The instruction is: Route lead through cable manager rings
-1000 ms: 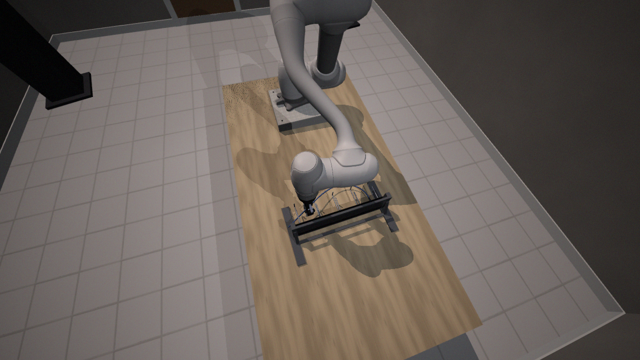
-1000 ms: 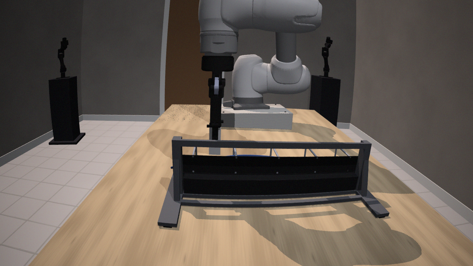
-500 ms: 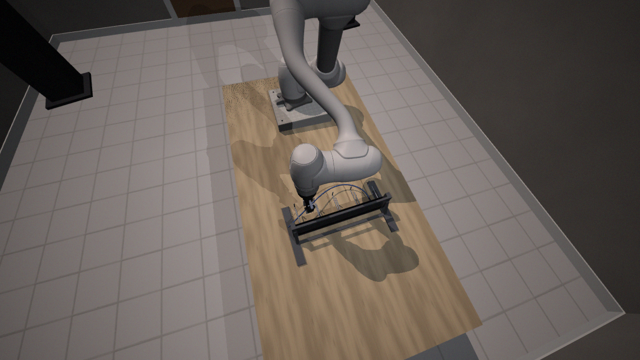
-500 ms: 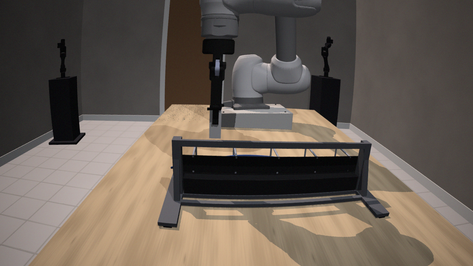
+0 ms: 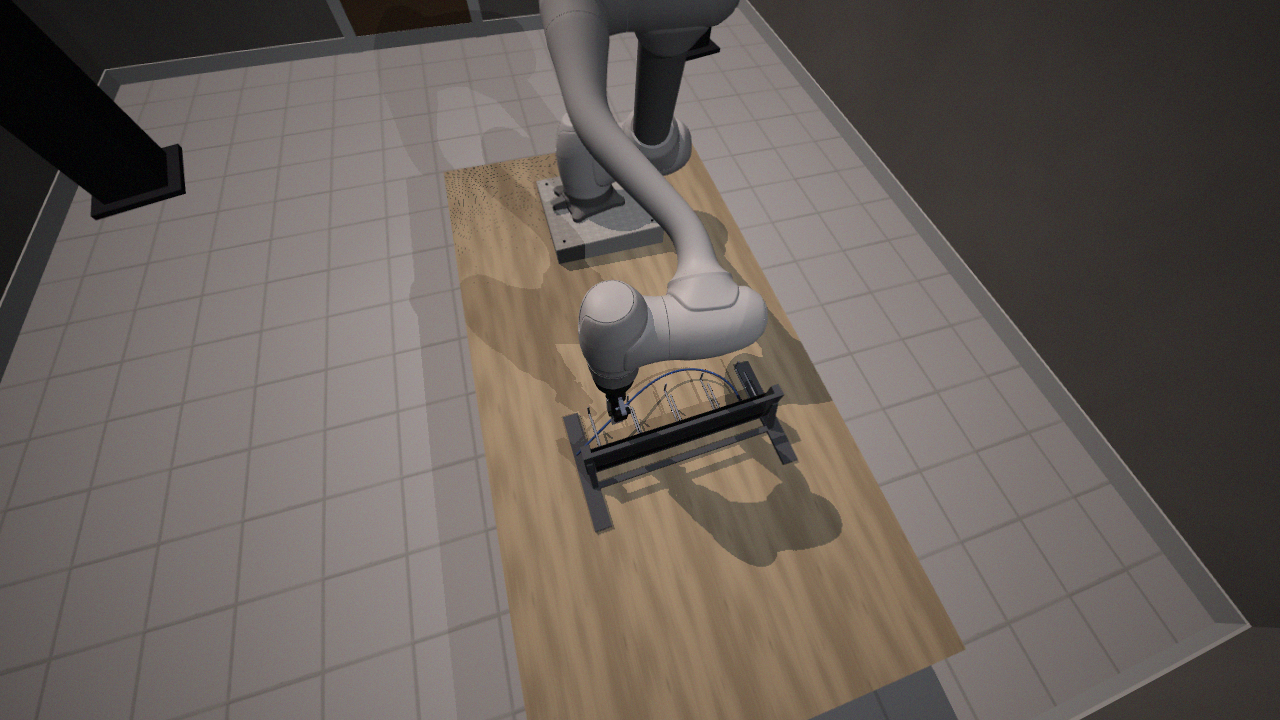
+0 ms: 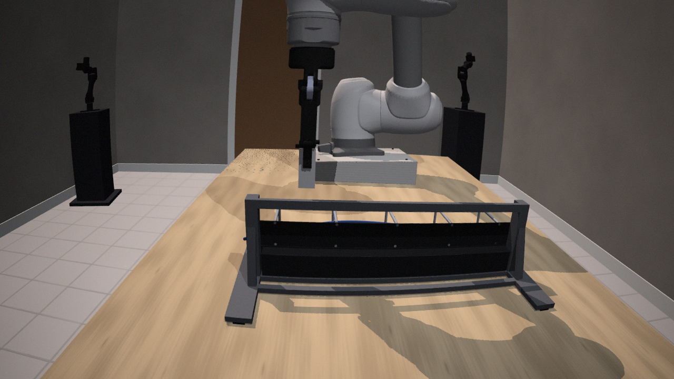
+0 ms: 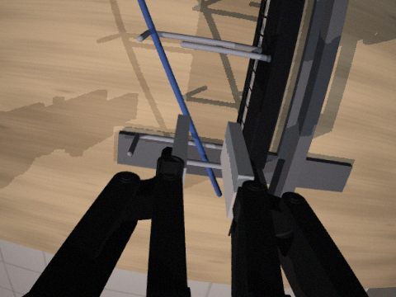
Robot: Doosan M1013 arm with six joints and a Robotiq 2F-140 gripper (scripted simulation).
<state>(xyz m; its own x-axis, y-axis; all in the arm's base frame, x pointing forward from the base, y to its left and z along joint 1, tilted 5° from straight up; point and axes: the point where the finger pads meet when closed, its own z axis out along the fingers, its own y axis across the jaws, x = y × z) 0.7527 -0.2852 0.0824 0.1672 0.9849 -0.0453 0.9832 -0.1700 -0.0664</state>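
The dark rack (image 6: 384, 245) stands across the table, and its grey rings (image 6: 390, 216) stick out on the side facing the arm's base. The blue lead (image 5: 666, 380) arcs from the rack's right end toward its left end. In the wrist view the lead (image 7: 165, 66) crosses one ring (image 7: 204, 44) and passes between my fingers, and its free end (image 7: 220, 195) hangs just past them. My gripper (image 7: 205, 137) points down over the ring nearest the left end (image 7: 160, 143). Its fingers are narrowly apart, with a gap on either side of the lead. It also shows above the rack's top bar in the exterior view (image 6: 306, 181).
The rack's left foot (image 7: 231, 160) lies under my fingers. The table's left edge (image 5: 474, 420) is close to that end of the rack. The arm's grey base block (image 6: 365, 169) stands behind the rack. The patch panel face (image 7: 264, 72) is right beside my right finger.
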